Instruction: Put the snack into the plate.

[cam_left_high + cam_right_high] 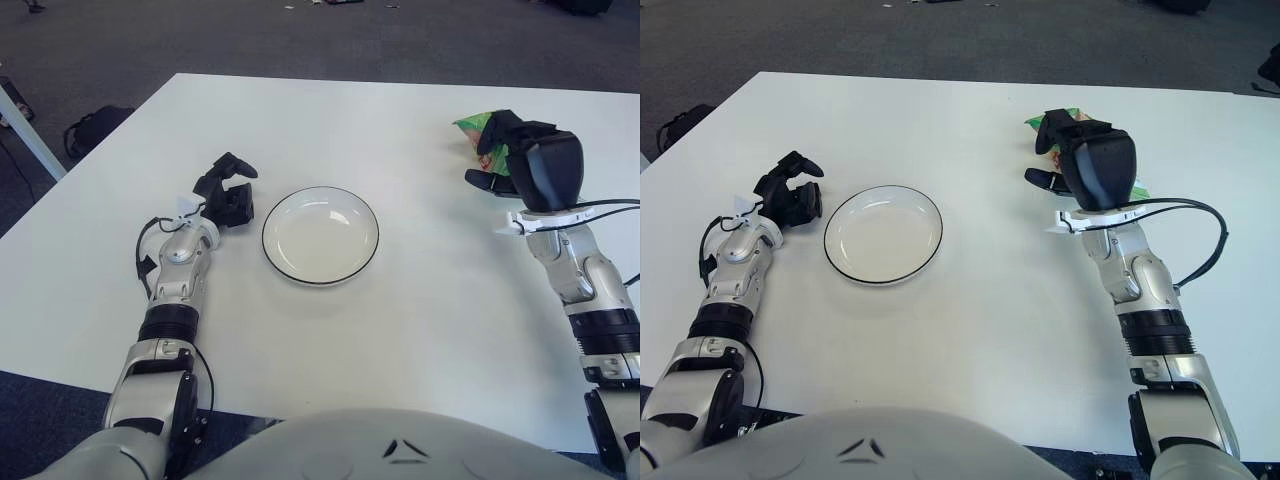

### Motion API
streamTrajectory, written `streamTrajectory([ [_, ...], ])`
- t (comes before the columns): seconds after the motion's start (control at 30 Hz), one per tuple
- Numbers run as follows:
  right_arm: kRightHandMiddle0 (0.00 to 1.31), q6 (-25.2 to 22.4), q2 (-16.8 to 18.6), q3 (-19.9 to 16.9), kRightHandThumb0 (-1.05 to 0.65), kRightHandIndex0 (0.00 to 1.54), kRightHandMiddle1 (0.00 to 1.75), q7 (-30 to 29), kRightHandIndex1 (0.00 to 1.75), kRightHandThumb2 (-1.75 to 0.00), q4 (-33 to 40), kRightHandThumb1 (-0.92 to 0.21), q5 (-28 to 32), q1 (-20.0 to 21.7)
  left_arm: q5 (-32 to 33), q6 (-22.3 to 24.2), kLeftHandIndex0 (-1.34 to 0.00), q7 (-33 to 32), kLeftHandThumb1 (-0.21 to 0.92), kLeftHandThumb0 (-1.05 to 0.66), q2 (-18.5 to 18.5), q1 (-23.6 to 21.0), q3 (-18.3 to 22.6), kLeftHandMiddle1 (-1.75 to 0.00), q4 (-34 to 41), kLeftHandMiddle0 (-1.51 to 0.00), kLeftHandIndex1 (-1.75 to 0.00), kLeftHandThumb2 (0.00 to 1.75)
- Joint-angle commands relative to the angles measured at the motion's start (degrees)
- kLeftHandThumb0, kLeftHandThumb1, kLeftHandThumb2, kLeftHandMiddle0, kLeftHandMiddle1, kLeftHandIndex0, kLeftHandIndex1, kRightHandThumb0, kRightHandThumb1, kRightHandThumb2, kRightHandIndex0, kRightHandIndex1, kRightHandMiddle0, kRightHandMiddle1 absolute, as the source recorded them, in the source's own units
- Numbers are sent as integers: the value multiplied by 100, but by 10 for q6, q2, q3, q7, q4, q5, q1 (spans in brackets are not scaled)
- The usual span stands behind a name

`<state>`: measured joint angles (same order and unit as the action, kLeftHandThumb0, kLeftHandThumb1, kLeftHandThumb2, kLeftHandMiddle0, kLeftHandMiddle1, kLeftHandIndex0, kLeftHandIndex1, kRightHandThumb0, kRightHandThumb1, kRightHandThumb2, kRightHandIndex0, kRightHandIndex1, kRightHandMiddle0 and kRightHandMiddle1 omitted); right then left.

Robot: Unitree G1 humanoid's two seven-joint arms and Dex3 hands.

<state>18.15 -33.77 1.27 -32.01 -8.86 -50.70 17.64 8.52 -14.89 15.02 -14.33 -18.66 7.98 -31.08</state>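
1. Your snack is a green packet in the upper right of the frame, lying on the white table. Most of it is hidden behind the right hand; only a green edge shows above and left of the hand, and a sliver at its lower right.
2. Your right hand sits directly over that packet, its dark fingers open and pointing left. You can see the fingertips standing apart, so the grip is not closed on the snack.
3. The plate is a white round dish with a thin dark rim, at the centre of the frame. It is well apart from the snack, to its left and lower.
4. Your left hand shows just beside the plate's left rim, not touching it. Its fingers are loosely curled and hold nothing.
5. Dark carpet runs beyond the table's far edge, along the top of the frame.
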Motion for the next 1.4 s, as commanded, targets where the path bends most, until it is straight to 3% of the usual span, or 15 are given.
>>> streamTrajectory([
  [0.0, 27, -9, -26, -2, -20, 43, 175, 22, 140, -74, -18, -73, 4, 26, -14, 18, -46, -5, 51, -42, 5, 28, -6, -175, -33, -114, -175, 107],
  [0.1, 22, -12, -35, 0, -30, 31, 175, 36, 126, -59, -27, -86, 10, 37, -15, 16, -47, -6, 51, -42, 5, 27, -6, -175, -36, -114, -175, 108],
  [0.17, 11, -15, -40, 1, -54, 26, 158, 43, 119, -63, -34, -90, 13, 45, -15, 15, -47, -7, 51, -42, 5, 26, -7, -175, -37, -114, -175, 108],
  [0.3, 2, -19, -58, -2, -71, 19, 141, 61, 103, -70, -67, -92, 24, 85, -15, 13, -47, -8, 50, -42, 5, 25, -7, -175, -40, -115, -175, 108],
  [0.7, 0, -76, -78, 0, -81, 12, 110, 95, 77, -74, -164, -92, 45, 145, -19, 14, -48, -21, 49, -43, 7, 24, -7, -175, -41, -117, -175, 110],
  [1.0, 0, -84, -81, 18, -92, 9, 87, 97, 48, -91, -296, -92, 68, 220, -25, 11, -48, -27, 48, -43, 4, 25, -11, -175, -41, -117, -175, 111],
  [1.2, 0, -75, -81, 27, -101, 3, 68, 106, 35, -102, -351, -92, 91, 247, -28, 8, -48, -28, 48, -43, 2, 26, -12, -175, -41, -117, -175, 111],
  [1.37, 0, -72, -72, 42, -104, 0, 49, 104, 14, -107, -415, -92, 104, 268, -27, 7, -48, -25, 48, -43, 1, 25, -13, -175, -43, -118, -175, 111],
])
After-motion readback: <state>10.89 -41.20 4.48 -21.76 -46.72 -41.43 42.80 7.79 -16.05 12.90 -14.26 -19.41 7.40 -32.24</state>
